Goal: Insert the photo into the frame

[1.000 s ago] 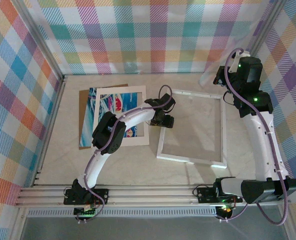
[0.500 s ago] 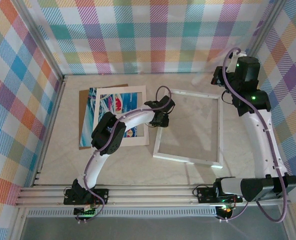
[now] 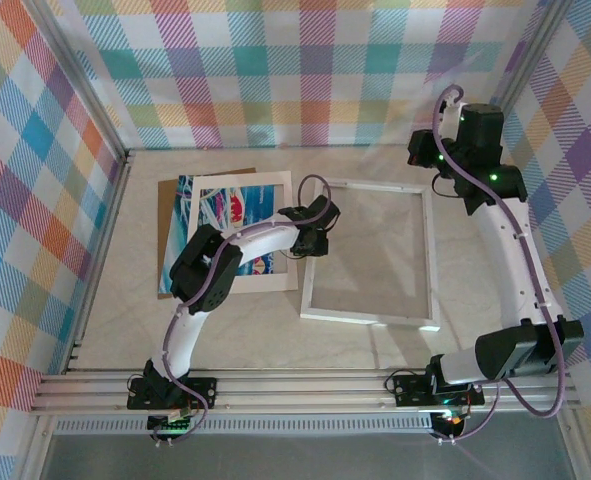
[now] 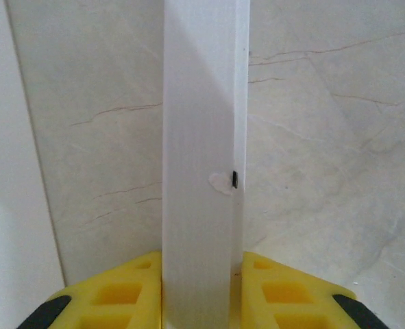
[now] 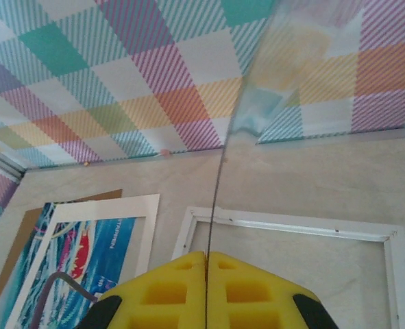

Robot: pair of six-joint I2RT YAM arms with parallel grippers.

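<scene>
On the pale marbled desk, right of centre, the large rectangular picture frame with the narrow white border is laid flat, and the desk surface is seen through its opening. The left rail of the picture frame is gripped by the left claw: in the left wrist view the white bar is pressed between the two yellow pads of the left claw, one on each side, with no gap visible between pad and rail. A small dark metal tab is seen on the rail's right edge.

At the far right corner the right claw is raised above the desk. In the right wrist view the yellow fingers of the right claw are fully closed on the lower edge of a thin clear pane, which is held upright and edge-on; the checked wall is seen through it, and the picture frame is seen below it.

To the left of the picture frame, the flat blue and teal photo with white streaks and red patches is lying on a plain brown backing board. A thin white paper mat with a cut-out is laid over the photo, slightly askew, so that part of the print is seen through the opening of the white paper mat and a strip along its left side.
</scene>
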